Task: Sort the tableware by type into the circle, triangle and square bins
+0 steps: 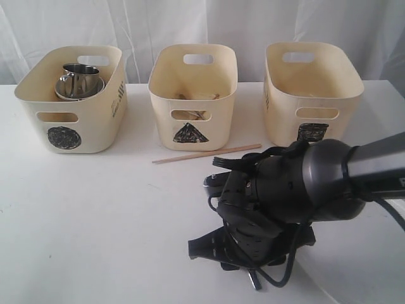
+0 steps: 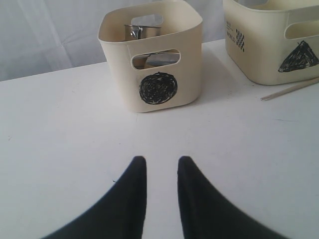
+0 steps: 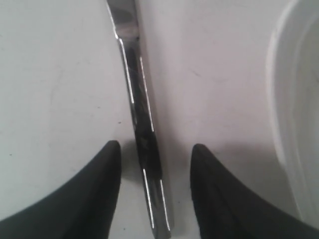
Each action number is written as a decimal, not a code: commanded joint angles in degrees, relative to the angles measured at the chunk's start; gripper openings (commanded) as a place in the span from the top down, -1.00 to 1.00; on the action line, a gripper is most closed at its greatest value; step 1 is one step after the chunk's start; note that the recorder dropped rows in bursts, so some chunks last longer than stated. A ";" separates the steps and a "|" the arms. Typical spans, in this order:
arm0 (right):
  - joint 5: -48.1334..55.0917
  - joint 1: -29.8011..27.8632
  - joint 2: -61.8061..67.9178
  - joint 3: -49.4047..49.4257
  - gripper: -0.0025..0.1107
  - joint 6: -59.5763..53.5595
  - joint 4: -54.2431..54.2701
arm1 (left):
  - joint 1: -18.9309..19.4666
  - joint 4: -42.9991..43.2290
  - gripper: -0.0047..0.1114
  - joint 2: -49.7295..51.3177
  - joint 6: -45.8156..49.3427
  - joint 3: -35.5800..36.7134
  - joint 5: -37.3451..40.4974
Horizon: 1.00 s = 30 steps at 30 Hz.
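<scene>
Hanging low over the white table (image 1: 95, 209), the right gripper (image 3: 155, 147) is held open, one finger on each side of a long shiny steel piece of cutlery (image 3: 142, 99), which is not touched. A large white plate (image 3: 291, 99) is seen just beside it. The left gripper (image 2: 161, 160) is held narrow and empty. A wooden chopstick (image 1: 205, 152) is laid before the cream plastic tub marked with a triangle (image 1: 221, 95).

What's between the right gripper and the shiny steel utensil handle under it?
Nothing visible. The right gripper has its jaws open either side of the shiny steel utensil handle; the white plate rim lies apart, beside one finger.
</scene>
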 commanded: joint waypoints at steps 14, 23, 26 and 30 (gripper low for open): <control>1.92 -0.32 1.41 0.41 0.89 -3.75 3.60 | -0.02 -0.13 0.43 -0.40 -0.53 0.13 -0.01; 0.36 -0.32 -1.39 0.41 0.96 -3.78 2.47 | -0.02 -0.13 0.43 -0.40 -0.53 0.13 -0.01; 0.22 -0.19 -2.75 0.41 0.96 -3.78 2.32 | -0.02 -0.13 0.43 -0.40 -0.53 0.13 -0.01; 0.22 -0.19 -4.43 0.41 0.96 -3.78 2.04 | -0.02 -0.13 0.43 -0.40 -0.53 0.13 -0.01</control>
